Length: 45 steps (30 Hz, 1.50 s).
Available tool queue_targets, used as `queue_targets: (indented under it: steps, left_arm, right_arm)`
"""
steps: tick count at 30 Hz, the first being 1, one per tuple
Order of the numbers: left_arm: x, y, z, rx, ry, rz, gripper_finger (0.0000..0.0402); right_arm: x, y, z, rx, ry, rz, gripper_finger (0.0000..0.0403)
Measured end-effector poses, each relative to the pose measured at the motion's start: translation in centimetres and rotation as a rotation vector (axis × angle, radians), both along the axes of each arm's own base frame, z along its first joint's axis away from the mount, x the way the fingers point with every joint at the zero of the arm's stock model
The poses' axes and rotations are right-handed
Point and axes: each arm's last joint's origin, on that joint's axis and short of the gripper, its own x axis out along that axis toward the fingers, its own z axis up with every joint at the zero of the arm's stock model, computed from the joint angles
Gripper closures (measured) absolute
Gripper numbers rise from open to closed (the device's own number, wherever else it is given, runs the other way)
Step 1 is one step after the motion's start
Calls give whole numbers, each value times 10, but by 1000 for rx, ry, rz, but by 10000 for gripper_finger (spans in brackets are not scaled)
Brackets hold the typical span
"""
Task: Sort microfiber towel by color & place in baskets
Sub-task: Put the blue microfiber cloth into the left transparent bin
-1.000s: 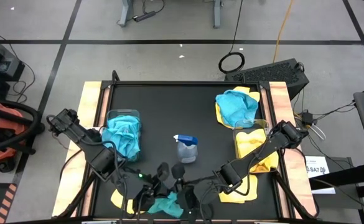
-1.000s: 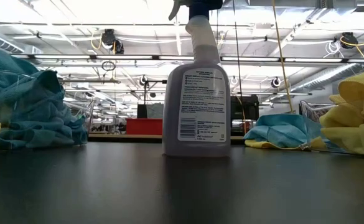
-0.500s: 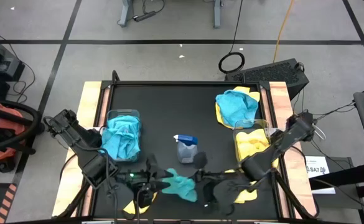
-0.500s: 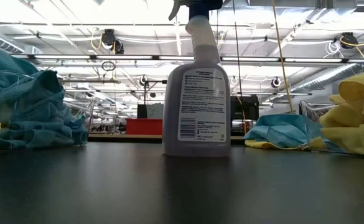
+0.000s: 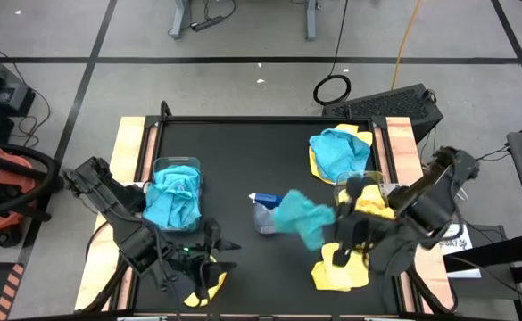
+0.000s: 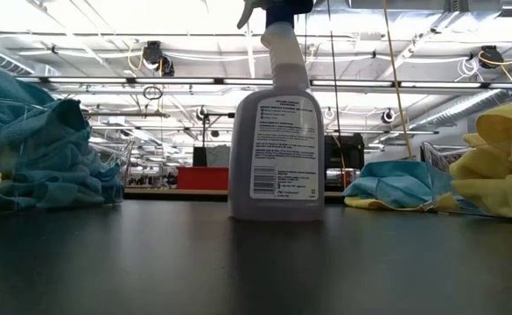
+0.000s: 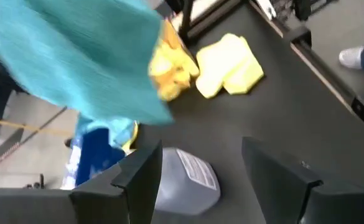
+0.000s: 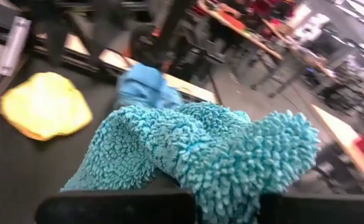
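Carrying: teal towel point(image 5: 301, 217) clenched in right gripper point(image 5: 334, 218), just right of the bottle point(image 5: 266, 214), above the mat
Left gripper point(image 5: 214, 256): released, near the mat's front edge, left of the bottle
Baskets: teal-filled basket point(image 5: 175, 192) left of the bottle, yellow-filled basket point(image 5: 364, 203) right
Room: bare mat behind the bottle

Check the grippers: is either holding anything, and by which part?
The right gripper is shut on a teal towel, pinching it at one edge so the rest hangs toward the spray bottle. The left gripper is open and empty.
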Motion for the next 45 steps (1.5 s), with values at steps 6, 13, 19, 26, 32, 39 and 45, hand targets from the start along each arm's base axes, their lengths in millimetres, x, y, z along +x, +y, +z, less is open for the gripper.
queue_targets:
  steps: [6,13,19,26,32,39,45]
  left_arm:
    - [0,1,-25,12,53,29,173]
    - [-1,2,-51,5,95,66,173]
    - [0,3,-64,4,100,80,173]
    - [3,8,-56,100,-61,220,173]
    - [10,19,-31,136,-205,265,173]
    - [21,48,12,90,-351,202,173]
    - [25,92,47,-73,-483,138,173]
  right_arm:
    - [-25,-27,8,9,11,-99,399]
    - [-44,-45,12,79,13,-148,399]
    - [-42,-42,15,63,-1,-124,399]
    - [-34,-37,27,10,-59,-65,399]
    - [-25,-35,39,-22,-112,7,399]
    - [-12,-45,48,-48,-148,68,399]
    - [-1,-54,55,-61,-184,138,399]
